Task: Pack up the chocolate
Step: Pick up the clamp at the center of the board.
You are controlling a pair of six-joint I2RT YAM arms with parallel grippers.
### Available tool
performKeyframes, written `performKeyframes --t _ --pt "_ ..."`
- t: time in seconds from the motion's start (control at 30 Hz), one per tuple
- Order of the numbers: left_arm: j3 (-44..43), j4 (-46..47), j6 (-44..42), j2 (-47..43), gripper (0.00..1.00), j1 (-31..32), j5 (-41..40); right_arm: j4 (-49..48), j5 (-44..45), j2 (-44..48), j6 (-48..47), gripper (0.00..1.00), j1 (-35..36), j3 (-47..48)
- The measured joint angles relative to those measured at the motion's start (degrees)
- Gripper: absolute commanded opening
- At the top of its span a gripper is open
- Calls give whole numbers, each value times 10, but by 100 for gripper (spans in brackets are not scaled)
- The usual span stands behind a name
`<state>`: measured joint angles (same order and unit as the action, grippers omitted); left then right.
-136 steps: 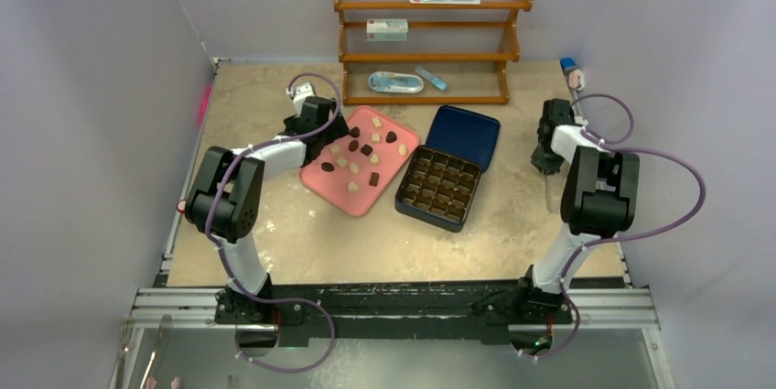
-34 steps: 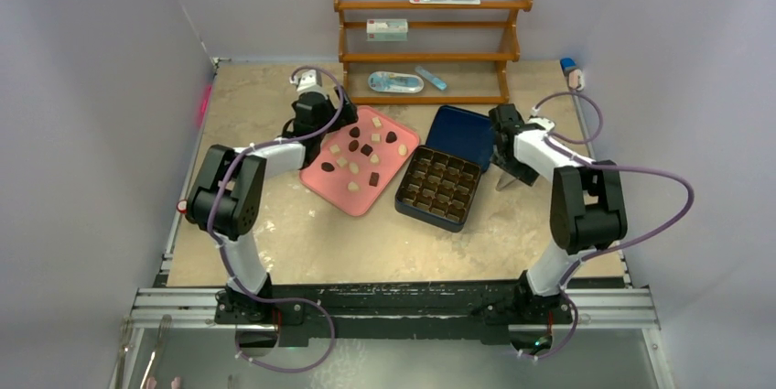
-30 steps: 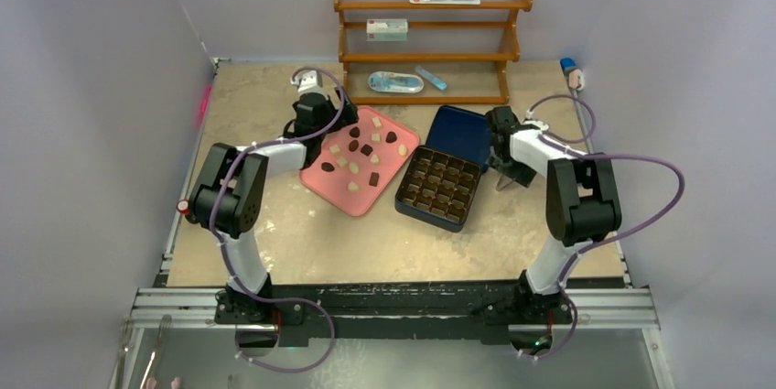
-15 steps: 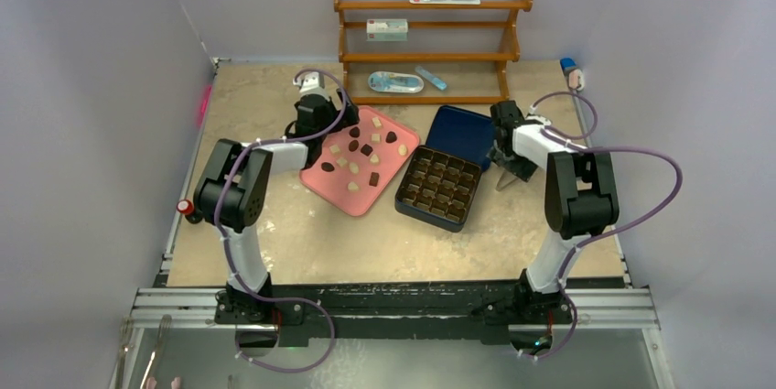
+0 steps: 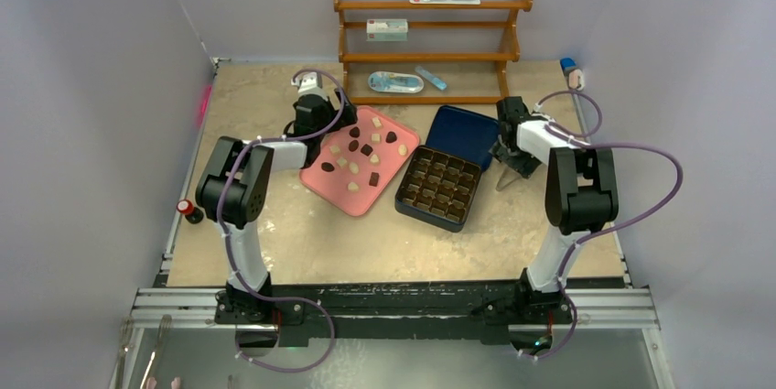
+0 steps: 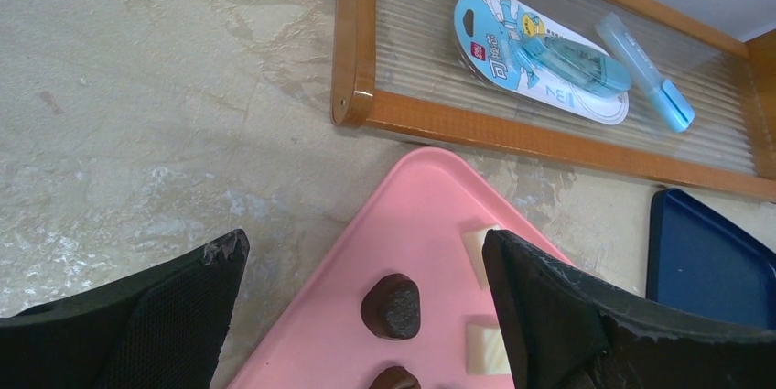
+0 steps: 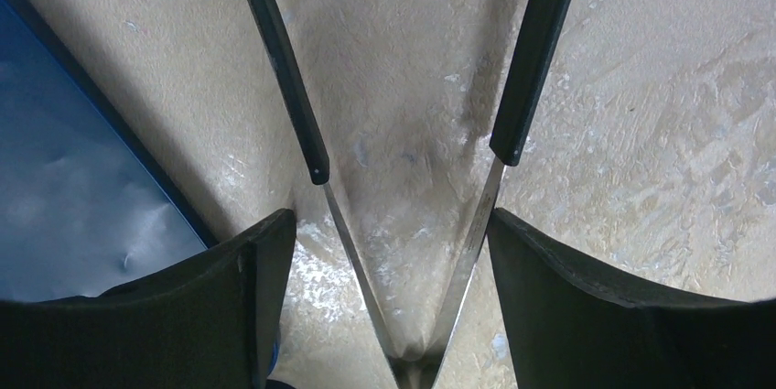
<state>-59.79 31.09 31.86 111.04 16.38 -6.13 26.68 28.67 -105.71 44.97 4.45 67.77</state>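
Observation:
Several pieces of chocolate (image 5: 366,149), dark brown and cream-white, lie scattered on the pink tray (image 5: 329,183). My left gripper (image 5: 335,124) hangs open over the tray's far left corner. In the left wrist view a dark chocolate (image 6: 392,307) lies between the fingers of the left gripper (image 6: 364,241), untouched. The dark gridded box (image 5: 439,188) stands right of the tray with its blue lid (image 5: 464,135) behind it. My right gripper (image 5: 512,156) is just right of the lid, open around metal tongs (image 5: 505,178). The tongs (image 7: 284,69) spread in a V ahead of the right gripper (image 7: 392,217) over bare table.
A wooden shelf (image 5: 430,41) stands at the back, with a blue-and-white packet (image 6: 540,55) on its lowest board. A pink marker (image 5: 203,103) lies at the left edge, a small blue object (image 5: 569,67) at the far right corner.
My right gripper has shifted left with the tongs, toward the lid. The left arm's elbow swung right while its gripper stayed over the tray's corner.

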Motion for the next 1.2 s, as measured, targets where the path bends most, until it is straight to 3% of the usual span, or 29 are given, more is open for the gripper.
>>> performKeyframes --t 0.57,0.77,1.2 --pt "-1 10 0 4 98 -3 4 22 -10 -11 11 75 -7 18" --pt "-1 10 0 4 98 -3 4 25 -14 -11 17 68 -10 18" --pt "-1 9 0 4 98 -3 4 34 -7 -7 26 39 -15 10"
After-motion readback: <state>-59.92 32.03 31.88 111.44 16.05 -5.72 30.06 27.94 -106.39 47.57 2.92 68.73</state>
